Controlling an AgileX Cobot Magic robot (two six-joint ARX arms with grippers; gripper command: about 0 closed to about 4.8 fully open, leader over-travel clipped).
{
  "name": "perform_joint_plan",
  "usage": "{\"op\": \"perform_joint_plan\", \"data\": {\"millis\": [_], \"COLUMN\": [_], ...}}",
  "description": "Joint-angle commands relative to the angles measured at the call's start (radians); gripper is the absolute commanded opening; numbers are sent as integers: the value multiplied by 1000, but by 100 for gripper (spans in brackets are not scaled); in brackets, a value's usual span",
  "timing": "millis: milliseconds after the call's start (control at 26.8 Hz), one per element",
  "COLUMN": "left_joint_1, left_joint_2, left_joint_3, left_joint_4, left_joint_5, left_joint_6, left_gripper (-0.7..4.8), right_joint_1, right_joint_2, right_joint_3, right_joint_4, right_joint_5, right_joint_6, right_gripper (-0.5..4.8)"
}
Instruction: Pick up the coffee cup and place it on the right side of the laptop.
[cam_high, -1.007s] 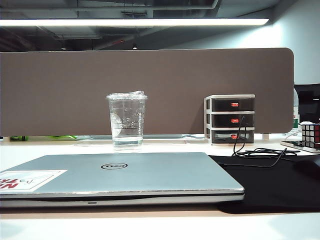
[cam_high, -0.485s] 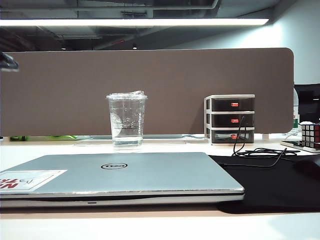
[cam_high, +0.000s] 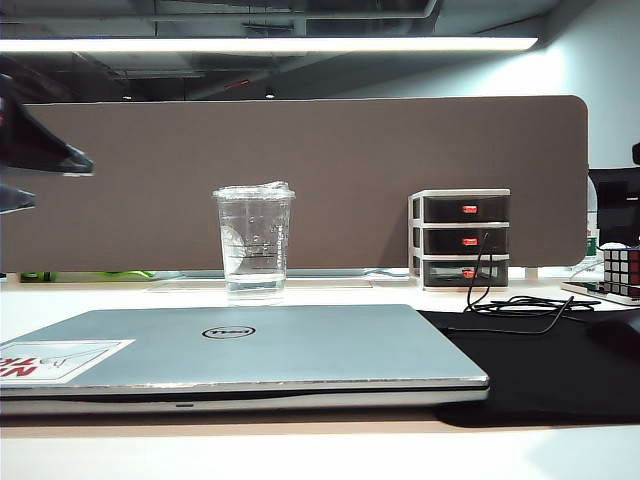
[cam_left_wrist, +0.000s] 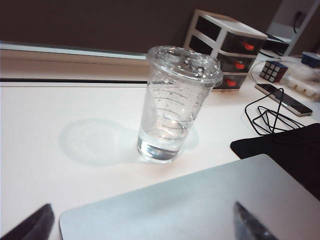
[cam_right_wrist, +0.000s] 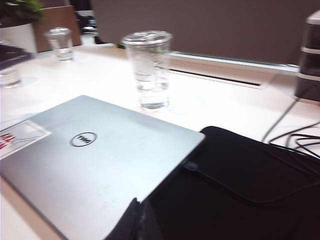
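Note:
The coffee cup (cam_high: 254, 242), a clear plastic cup with a film top and a little clear liquid, stands upright on the white desk behind the closed silver laptop (cam_high: 240, 350). My left gripper (cam_high: 58, 182) hangs in the air at the far left, open and empty, well short of the cup. In the left wrist view its two dark fingertips (cam_left_wrist: 36, 224) flank the laptop's lid (cam_left_wrist: 200, 200), with the cup (cam_left_wrist: 172, 110) beyond them. My right gripper (cam_right_wrist: 141, 217) is shut and empty over the laptop's edge (cam_right_wrist: 90, 160), next to a black mat (cam_right_wrist: 240, 190); the cup (cam_right_wrist: 148, 65) stands farther off.
A black mat (cam_high: 540, 365) lies right of the laptop with a black cable (cam_high: 520, 305) on it. A small drawer unit (cam_high: 460, 238) stands at the back right and a puzzle cube (cam_high: 622, 268) at the far right. A brown partition (cam_high: 300, 150) closes the back.
My left gripper has come into the exterior view from the left edge, moved rightwards toward the cup, and its fingers have spread apart. Cup and laptop have not moved.

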Motion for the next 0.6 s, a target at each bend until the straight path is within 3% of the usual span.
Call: {"op": "perform_joint_plan", "data": {"millis": [37,186,597], "left_joint_1": [-38,-113,-128], "left_joint_2": [99,304,559], "left_joint_3": [70,221,407], "left_joint_4": [27,27,27], "left_joint_5": [53,52,64], "left_joint_6": [68,124,122], "left_gripper": [449,449,479], "right_joint_1": [1,0,0], "right_joint_2": [-2,-2,-2], "right_joint_3": [-5,-5,-5], "right_joint_4": [12,17,18], "right_joint_5": [-32,-32,-31], "right_joint_6": [4,3,3], "right_gripper": [-1,-1,-1]}}
